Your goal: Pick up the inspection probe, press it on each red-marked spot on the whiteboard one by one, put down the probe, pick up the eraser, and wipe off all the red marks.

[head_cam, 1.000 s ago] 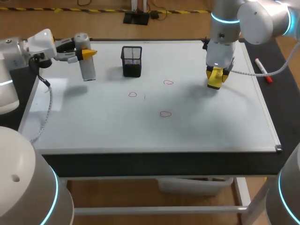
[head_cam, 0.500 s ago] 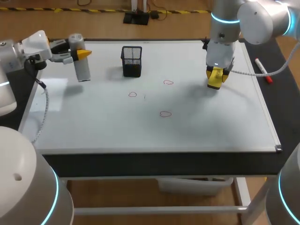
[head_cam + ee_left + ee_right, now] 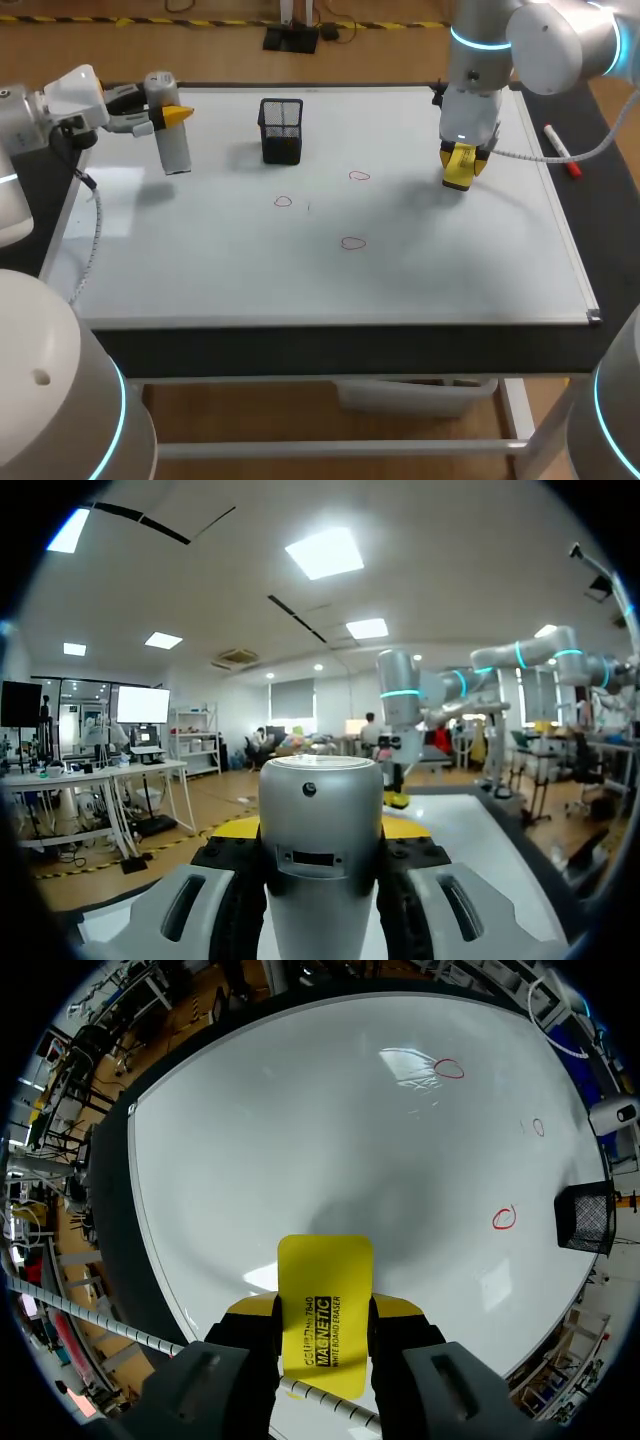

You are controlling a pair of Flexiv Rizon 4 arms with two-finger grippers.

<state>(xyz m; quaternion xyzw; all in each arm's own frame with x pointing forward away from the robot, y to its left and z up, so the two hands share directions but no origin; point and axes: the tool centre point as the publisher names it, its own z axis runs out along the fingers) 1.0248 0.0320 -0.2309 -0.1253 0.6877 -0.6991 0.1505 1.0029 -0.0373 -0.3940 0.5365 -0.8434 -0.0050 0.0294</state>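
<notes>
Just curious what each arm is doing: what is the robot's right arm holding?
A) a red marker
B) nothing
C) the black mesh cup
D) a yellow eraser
D: the right gripper is shut on the yellow eraser, gripped between its two fingers over the whiteboard.

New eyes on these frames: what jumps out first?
The left gripper is shut on the silver probe, held upright over the whiteboard at its far left. The right gripper grips the yellow eraser above the board's right side. Three small red marks sit mid-board, near a black mesh cup.
</notes>
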